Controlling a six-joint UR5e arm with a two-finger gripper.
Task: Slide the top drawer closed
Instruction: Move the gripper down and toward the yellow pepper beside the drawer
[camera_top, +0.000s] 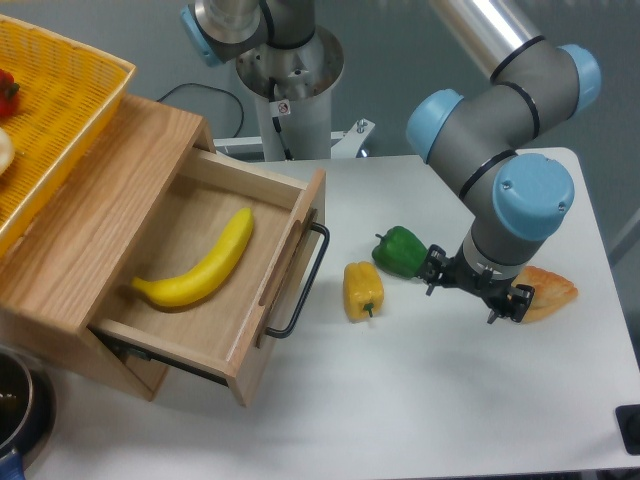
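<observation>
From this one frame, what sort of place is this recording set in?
Probably a robotics lab tabletop rig: a UR5e arm over a white table, staged with toy-like props such as a banana in an open top drawer and two peppers.

A white table (420, 420) spreads beneath and around the gripper; beyond its far edge, behind the gripper, lies a grey-blue floor (400, 60), lit evenly, with a black cable (200, 95) trailing far to the left
</observation>
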